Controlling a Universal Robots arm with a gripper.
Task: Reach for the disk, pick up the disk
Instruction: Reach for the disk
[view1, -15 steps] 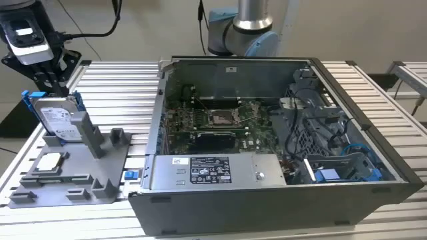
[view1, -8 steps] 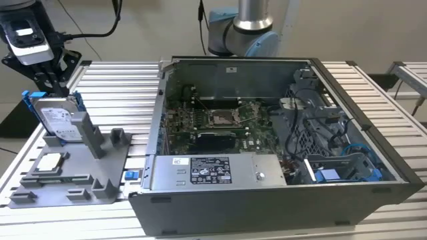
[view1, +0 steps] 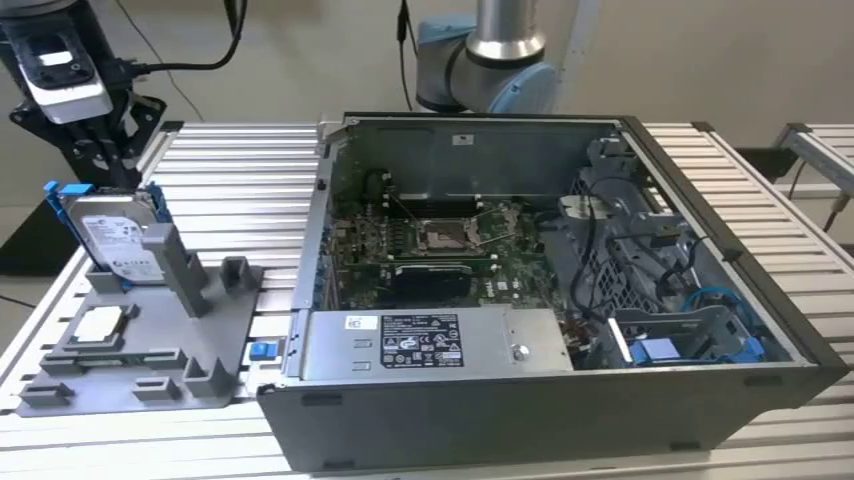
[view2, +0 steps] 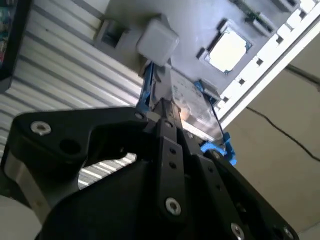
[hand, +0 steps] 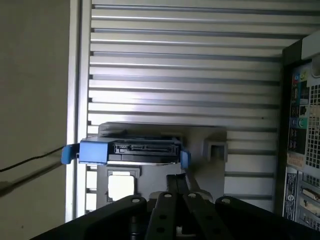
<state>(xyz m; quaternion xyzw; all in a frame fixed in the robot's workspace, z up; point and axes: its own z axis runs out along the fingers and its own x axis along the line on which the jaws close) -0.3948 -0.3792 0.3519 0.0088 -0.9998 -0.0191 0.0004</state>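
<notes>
Reach nearly done, no lift yet, I judged. In the exterior view the pincer hung just above the disk, which stood on edge in the grey fixture. In the second wrist view the pincer sat close by the disk's blue frame; apart or together could not be told. In the first wrist view the disk lay directly ahead of the pincer — a grip would need squaring across its top edge.

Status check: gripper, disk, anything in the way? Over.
Gripper close above the flat silver-grey, blue-framed disk. Disk upright in grey fixture plate, not lifted. Grey post alongside it.
</notes>
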